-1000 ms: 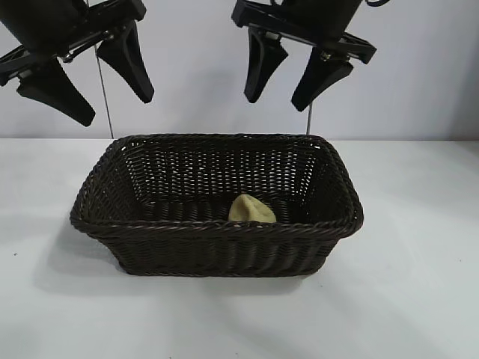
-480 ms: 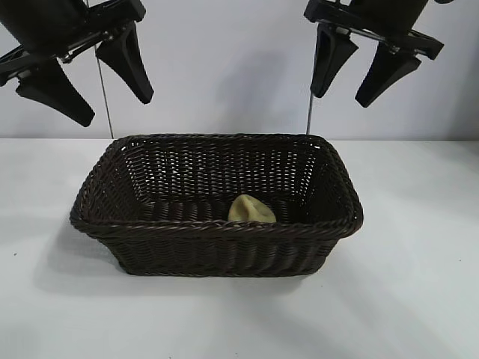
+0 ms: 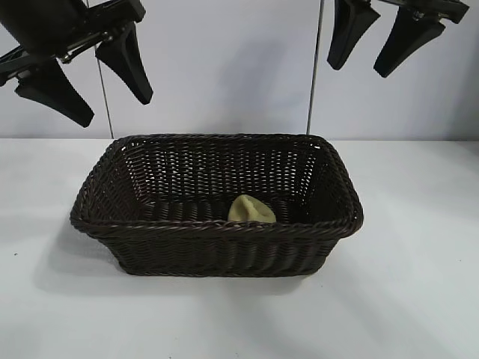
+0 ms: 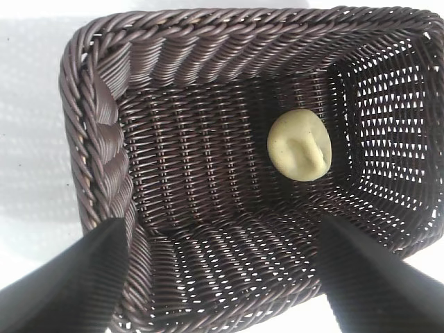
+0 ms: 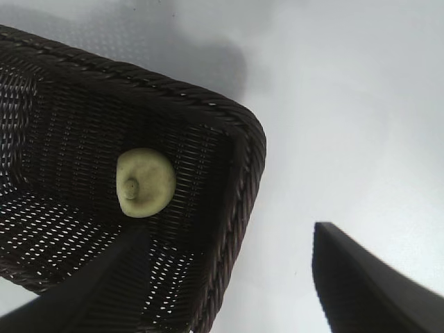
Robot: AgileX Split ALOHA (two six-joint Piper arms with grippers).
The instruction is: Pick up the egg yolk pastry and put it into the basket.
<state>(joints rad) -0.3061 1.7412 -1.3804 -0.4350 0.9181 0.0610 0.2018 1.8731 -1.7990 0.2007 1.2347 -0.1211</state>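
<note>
The egg yolk pastry (image 3: 251, 209) (image 4: 300, 145) (image 5: 144, 182), a small pale yellow dimpled bun, lies on the floor of the dark woven basket (image 3: 217, 228) (image 4: 90, 139) (image 5: 243, 173), near its front wall and right of middle. My left gripper (image 3: 112, 93) (image 4: 222, 277) hangs open high above the basket's back left corner, nothing between its fingers. Open and empty too, my right gripper (image 3: 355, 60) (image 5: 229, 277) is raised near the top edge, above the basket's back right corner.
The basket stands in the middle of a white table (image 3: 419, 299). A plain pale wall rises behind, with two thin vertical rods (image 3: 102, 90) in front of it. White tabletop (image 5: 361, 104) lies to the basket's right.
My right gripper has moved up and to the right, away from above the basket's middle. The left gripper, the pastry and the basket have stayed put.
</note>
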